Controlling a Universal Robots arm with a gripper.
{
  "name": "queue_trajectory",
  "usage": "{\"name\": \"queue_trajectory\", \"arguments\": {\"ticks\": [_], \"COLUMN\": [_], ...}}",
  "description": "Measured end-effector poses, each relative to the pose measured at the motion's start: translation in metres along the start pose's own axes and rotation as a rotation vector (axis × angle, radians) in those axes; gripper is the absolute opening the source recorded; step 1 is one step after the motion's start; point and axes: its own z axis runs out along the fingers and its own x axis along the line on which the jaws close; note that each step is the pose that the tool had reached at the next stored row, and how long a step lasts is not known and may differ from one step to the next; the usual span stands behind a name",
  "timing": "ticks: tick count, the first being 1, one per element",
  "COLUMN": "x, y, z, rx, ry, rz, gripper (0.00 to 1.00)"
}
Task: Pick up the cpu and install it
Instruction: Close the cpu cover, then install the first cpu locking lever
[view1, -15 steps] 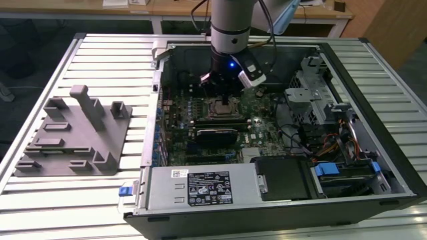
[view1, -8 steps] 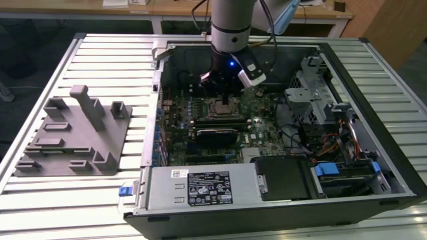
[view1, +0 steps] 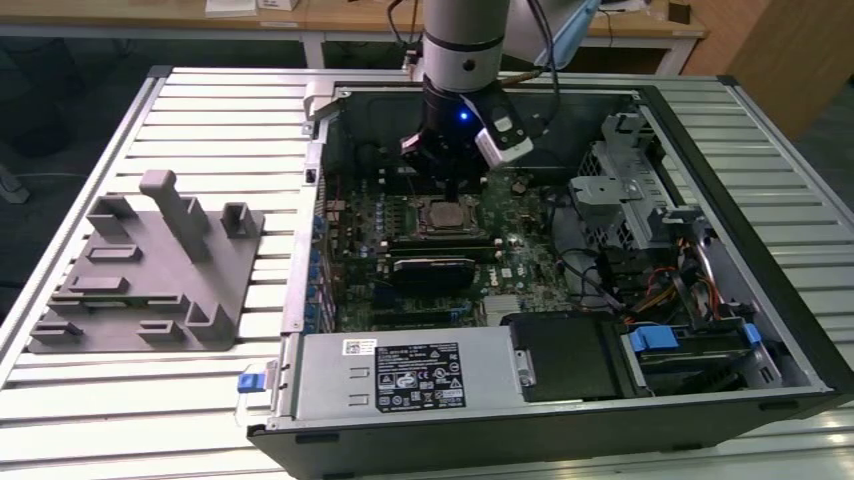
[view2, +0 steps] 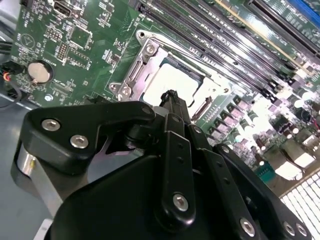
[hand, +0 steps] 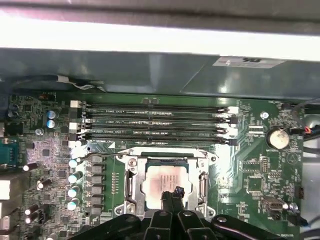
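One open computer case (view1: 534, 440) and one grey plastic holder (view1: 147, 270) stood on the table (view1: 200, 110). Inside were one silver chip (hand: 162, 184), several memory slots (hand: 150, 120), one coin battery (hand: 276, 137) and one grey box (view1: 400, 375). One arm (view1: 463, 40) bore one pincer (hand: 172, 192).

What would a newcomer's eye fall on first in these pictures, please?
The open computer case on the slatted table stands out first, with the robot arm reaching down into it. In the first wrist view the gripper hangs over the shiny cpu lying in its socket frame. A grey fixture sits at the exterior view's left.
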Motion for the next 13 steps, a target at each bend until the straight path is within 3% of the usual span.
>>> {"name": "queue_trajectory", "arguments": {"ticks": [13], "x": [-0.0001], "y": [0.0000], "z": [-0.0029], "rx": [0.0002], "ry": [-0.0001], "rz": [0.008], "gripper": [0.11]}}
